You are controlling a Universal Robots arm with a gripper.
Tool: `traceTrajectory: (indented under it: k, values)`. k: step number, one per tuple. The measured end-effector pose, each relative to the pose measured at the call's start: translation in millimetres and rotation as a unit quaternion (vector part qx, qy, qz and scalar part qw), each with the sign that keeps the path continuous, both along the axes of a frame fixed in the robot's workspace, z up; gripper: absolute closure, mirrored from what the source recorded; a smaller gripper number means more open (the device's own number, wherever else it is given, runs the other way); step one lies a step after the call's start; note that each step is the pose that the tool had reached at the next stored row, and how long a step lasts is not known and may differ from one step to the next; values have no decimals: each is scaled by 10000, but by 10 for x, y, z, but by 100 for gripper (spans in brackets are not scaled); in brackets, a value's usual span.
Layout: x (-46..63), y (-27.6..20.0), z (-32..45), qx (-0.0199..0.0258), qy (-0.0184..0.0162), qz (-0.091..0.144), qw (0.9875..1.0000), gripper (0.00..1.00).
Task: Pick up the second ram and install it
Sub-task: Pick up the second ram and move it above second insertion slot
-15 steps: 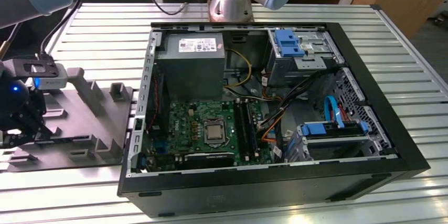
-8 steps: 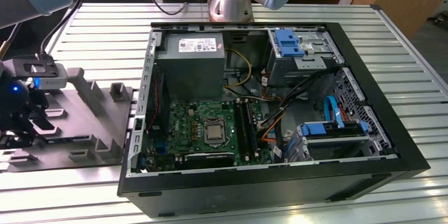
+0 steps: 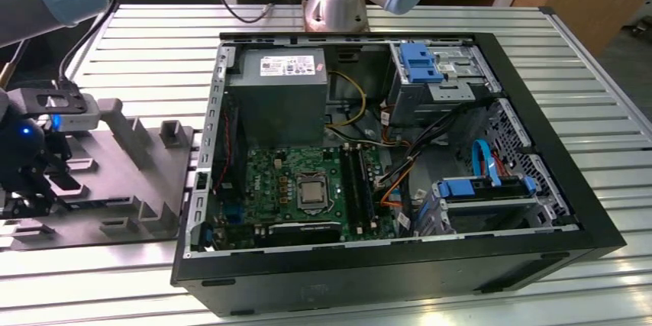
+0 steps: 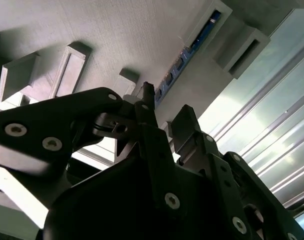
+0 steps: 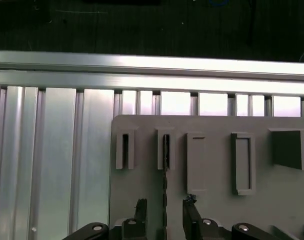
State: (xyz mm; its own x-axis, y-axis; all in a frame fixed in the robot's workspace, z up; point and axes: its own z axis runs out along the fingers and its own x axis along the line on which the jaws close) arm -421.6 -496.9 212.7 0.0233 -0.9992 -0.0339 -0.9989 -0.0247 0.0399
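Early stage: the ram (image 5: 165, 186) stood on edge in its slot on the grey tray (image 5: 277, 200), not yet lifted, nothing of it near the computer case (image 3: 387, 272). The gripper (image 5: 165, 215) sat low over the tray with fingers (image 5: 140, 209) apart, one each side of the stick, gap visible on both sides, so no clamp yet. In the second wrist view the blue stick ran straight between the fingertips. Left to do, as I judged it: grasp, lift out, carry over, seat in the memory slots (image 3: 359, 181) on the motherboard (image 3: 295, 181). Could not tell whether a first stick was already seated. Room: raised holders on the tray flanked the stick closely; space above looked free. The case's side wall stood between tray and board, with cables crowding the slots on the exterior view's right.
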Motion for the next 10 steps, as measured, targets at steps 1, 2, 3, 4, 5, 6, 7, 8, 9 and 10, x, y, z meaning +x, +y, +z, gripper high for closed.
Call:
traceTrajectory:
  k: [1, 2, 3, 4, 5, 6, 7, 8, 9, 10]
  values:
    - [0, 0, -17, 0, 1, 20, 10000, 59]
    - [0, 0, -36, 0, 1, 33, 10000, 59]
    - [0, 0, -54, 0, 2, 45, 10000, 59]
    - [0, 0, -73, 0, 2, 56, 10000, 59]
    - [0, 0, -90, -1, 4, 66, 10000, 59]
    - [0, 0, -106, -1, 5, 76, 10000, 59]
    - [0, 0, -112, -5, 6, 85, 10000, 59]
    - [0, 0, -112, -6, 7, 86, 10000, 59]
    - [0, 0, -112, -7, 7, 85, 10000, 59]
    - [0, 0, -113, -7, 7, 85, 10000, 59]
